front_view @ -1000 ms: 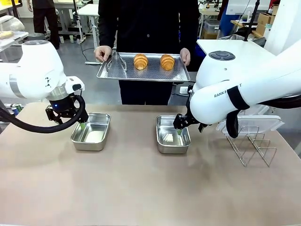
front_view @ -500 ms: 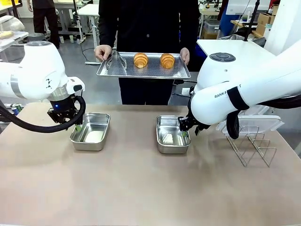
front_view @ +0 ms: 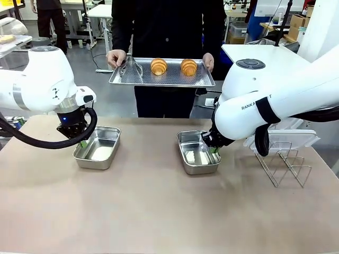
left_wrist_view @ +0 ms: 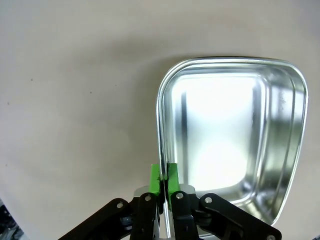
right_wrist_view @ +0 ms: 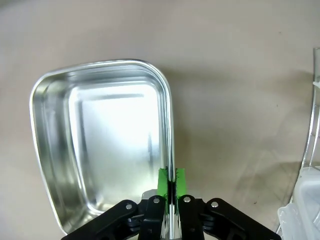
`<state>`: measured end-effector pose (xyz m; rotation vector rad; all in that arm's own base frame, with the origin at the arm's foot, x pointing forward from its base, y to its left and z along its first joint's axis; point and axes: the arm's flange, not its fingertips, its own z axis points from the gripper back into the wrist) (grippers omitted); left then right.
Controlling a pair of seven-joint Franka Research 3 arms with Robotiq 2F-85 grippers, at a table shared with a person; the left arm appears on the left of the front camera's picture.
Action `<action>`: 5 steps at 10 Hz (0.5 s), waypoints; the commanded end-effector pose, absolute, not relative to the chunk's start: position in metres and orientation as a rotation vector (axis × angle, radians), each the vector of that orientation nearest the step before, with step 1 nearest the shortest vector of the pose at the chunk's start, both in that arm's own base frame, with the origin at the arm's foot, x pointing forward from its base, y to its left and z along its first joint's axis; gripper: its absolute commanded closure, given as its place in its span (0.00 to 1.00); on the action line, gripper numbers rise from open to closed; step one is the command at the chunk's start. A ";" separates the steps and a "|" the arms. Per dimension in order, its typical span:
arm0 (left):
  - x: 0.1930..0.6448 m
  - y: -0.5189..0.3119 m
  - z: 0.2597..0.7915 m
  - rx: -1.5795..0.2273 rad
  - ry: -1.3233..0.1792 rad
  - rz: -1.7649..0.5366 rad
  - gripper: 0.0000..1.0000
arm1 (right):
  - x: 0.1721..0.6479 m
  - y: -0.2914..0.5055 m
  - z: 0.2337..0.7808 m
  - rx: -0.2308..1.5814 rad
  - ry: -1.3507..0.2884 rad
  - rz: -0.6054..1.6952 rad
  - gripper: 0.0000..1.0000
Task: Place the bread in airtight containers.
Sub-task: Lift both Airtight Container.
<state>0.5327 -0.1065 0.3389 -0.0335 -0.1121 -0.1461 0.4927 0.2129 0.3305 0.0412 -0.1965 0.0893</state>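
Two golden croissants, the bread [front_view: 158,67] [front_view: 188,67], lie on a perforated metal tray [front_view: 161,79] that a person holds at the far side. On the table sit two steel containers, both without a lid and with nothing inside. My left gripper [front_view: 80,142] [left_wrist_view: 164,177] is shut on the rim of the left container [front_view: 97,148] [left_wrist_view: 230,140]. My right gripper [front_view: 214,150] [right_wrist_view: 171,182] is shut on the rim of the right container [front_view: 197,152] [right_wrist_view: 105,140]. In both wrist views the green pads pinch the thin side wall.
A wire rack [front_view: 283,161] stands on the table at the right, with clear plastic lids [front_view: 296,138] behind it. Metal tongs [front_view: 130,67] lie on the held tray. The person's hands [front_view: 115,58] grip the tray's two ends.
Both grippers closed on the container rims. The left container slid left and the right container slid right and turned a little. The person's tray stayed put.
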 end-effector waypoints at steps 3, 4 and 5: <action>0.535 -0.107 0.340 -0.035 -0.114 -0.142 1.00 | 0.494 0.218 0.333 0.015 -0.213 0.024 1.00; 0.536 -0.108 0.345 -0.045 -0.130 -0.134 1.00 | 0.495 0.218 0.336 -0.001 -0.224 0.019 1.00; 0.537 -0.108 0.354 -0.054 -0.110 -0.138 1.00 | 0.495 0.217 0.345 0.015 -0.217 0.024 1.00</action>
